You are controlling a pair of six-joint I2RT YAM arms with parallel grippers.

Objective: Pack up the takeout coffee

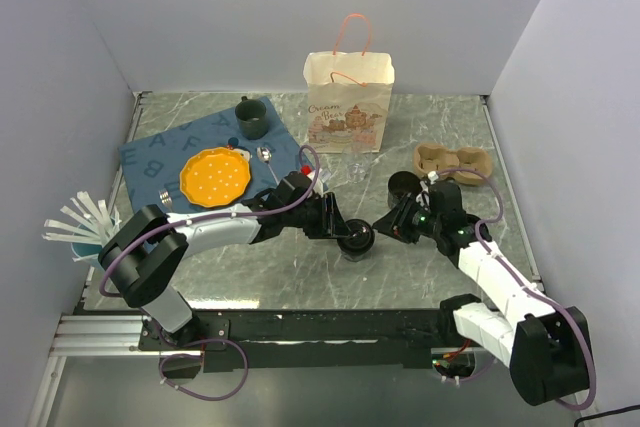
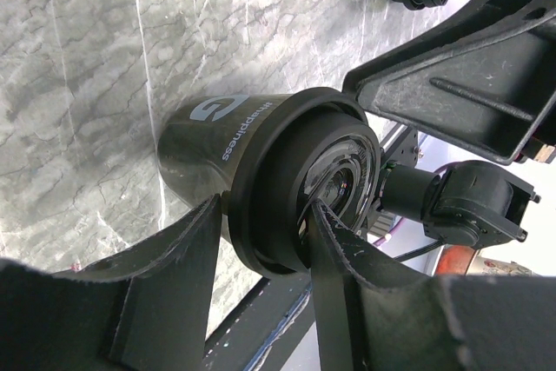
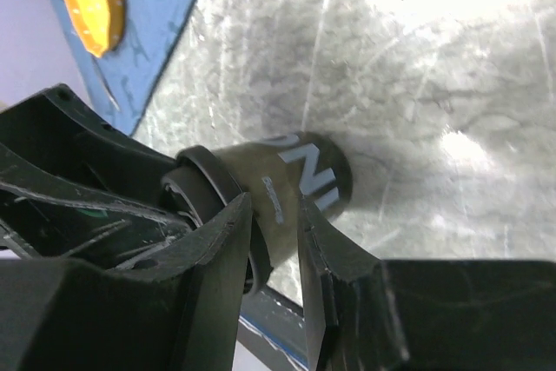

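Your left claw [image 2: 265,215] is clamped on the lid rim of 1 lidded cup [image 2: 208,154], which stands on the desk [image 2: 78,84] at mid-front. Your right claw [image 3: 274,206], jaws part-way apart, sits just beside that cup and holds nothing. A 2nd dark cup [image 1: 405,185] waits near the pulp tray [image 1: 452,160], whose 2 pockets look bare. By my reading nothing is packed yet, so both cups are left to seat.

L arm [image 1: 230,222] out, L jaws on cup [image 2: 201,152] | R arm [image 1: 490,272] bent, R jaws ajar

One cup [image 1: 355,238] stands before the other cup [image 1: 404,187], which sits just left of the tray [image 1: 452,162].
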